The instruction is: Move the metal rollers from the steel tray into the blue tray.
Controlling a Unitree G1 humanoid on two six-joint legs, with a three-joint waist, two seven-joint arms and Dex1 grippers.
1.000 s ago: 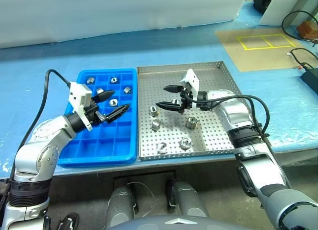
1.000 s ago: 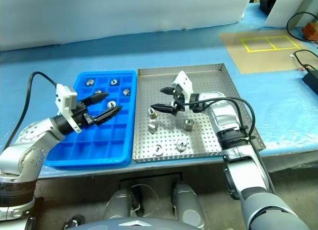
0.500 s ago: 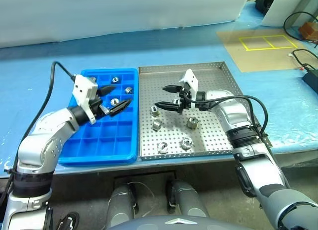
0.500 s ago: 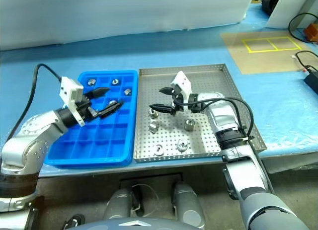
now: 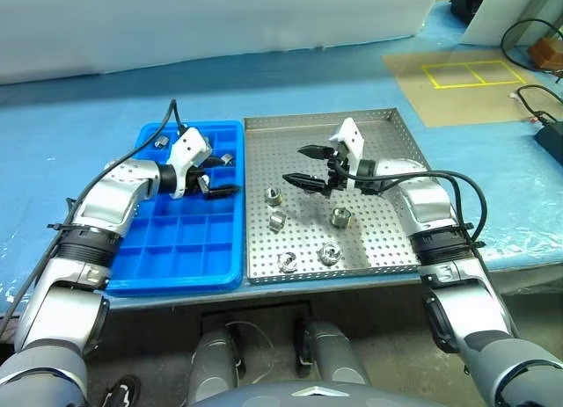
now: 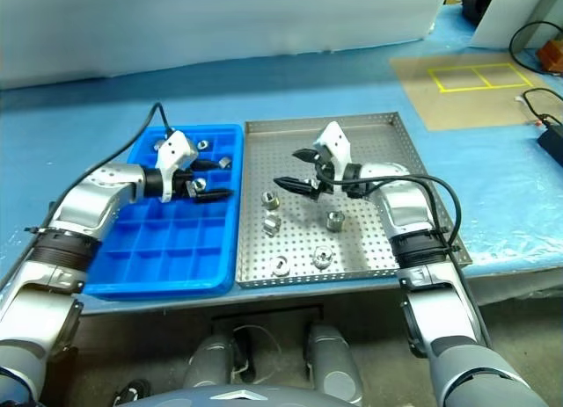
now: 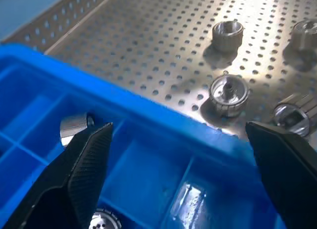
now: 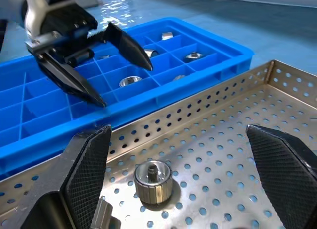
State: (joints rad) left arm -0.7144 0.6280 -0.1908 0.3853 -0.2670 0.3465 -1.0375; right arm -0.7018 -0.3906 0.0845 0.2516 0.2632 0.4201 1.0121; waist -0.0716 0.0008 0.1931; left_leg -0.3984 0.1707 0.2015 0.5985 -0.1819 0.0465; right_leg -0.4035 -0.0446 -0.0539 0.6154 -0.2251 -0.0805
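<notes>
I have the left tool spread wide and empty over the far compartments of the blue tray, where five metal rollers already sit. My right tool is likewise released and holding nothing, hovering above the steel tray. Six rollers lie loose on that tray's perforated floor.
</notes>
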